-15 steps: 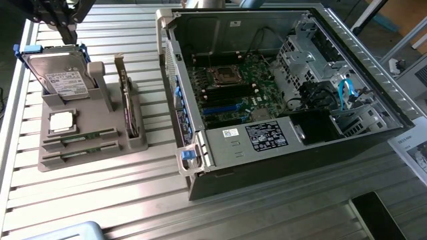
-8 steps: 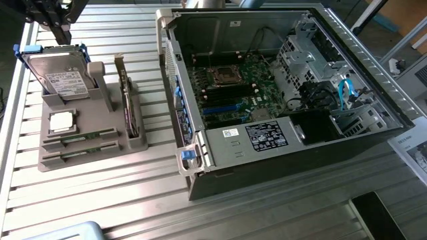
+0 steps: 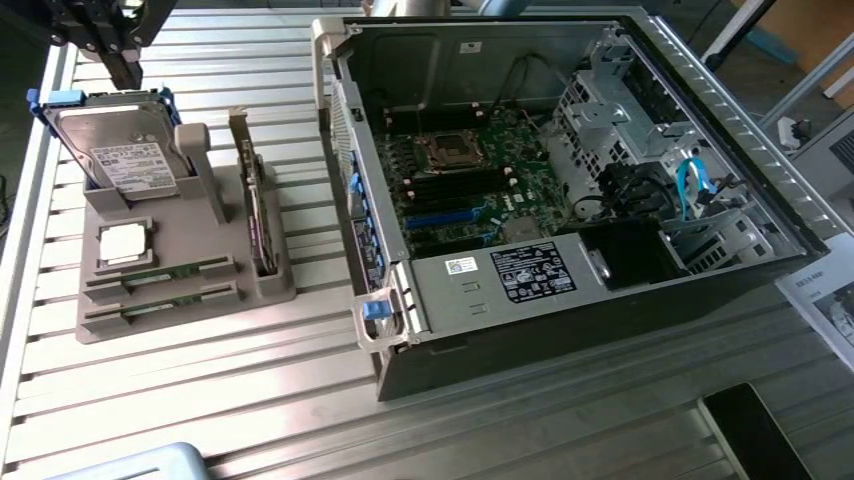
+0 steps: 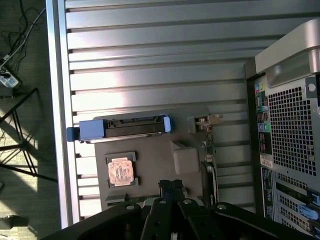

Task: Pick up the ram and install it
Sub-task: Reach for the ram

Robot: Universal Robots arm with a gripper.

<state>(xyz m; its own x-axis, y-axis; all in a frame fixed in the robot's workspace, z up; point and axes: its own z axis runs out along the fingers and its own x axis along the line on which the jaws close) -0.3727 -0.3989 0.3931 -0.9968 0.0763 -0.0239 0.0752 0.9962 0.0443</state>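
Well, the ram (image 3: 171, 271) lies flat in a slot at the near end of the gray holder (image 3: 274, 285), in the lower left of the frame. Its twin (image 3: 163, 297) lies in the next slot, just beside it. Neither stick has been lifted.

The gripper (image 3: 127, 82) hangs at the upper left of the frame, above the far end of the holder and well apart from the ram. From the wrist camera its tips look pinched together with nothing between them.

Below the gripper, a hard drive (image 3: 127, 160) stands tilted in a blue caddy (image 3: 54, 100), the tallest thing on that end of the holder. A gray post (image 3: 200, 165) rises just beside the drive. A square processor chip (image 3: 123, 243) sits between the drive and the ram slots. An expansion card (image 3: 251, 200) stands on edge along the holder's right side, close to both sticks.

To the right lies the open computer case (image 3: 747, 130), on its side on the ribbed metal table (image 3: 267, 400). Its pale side wall (image 3: 350, 190), with blue latches, stands between the holder and the green motherboard (image 3: 514, 135). On the board I can see the processor socket (image 3: 447, 150) and long dark slots (image 3: 461, 185) below it. A labelled metal box (image 3: 494, 275) covers the case's near end, and a blue cable (image 3: 690, 185) loops by the drive cage on the right.
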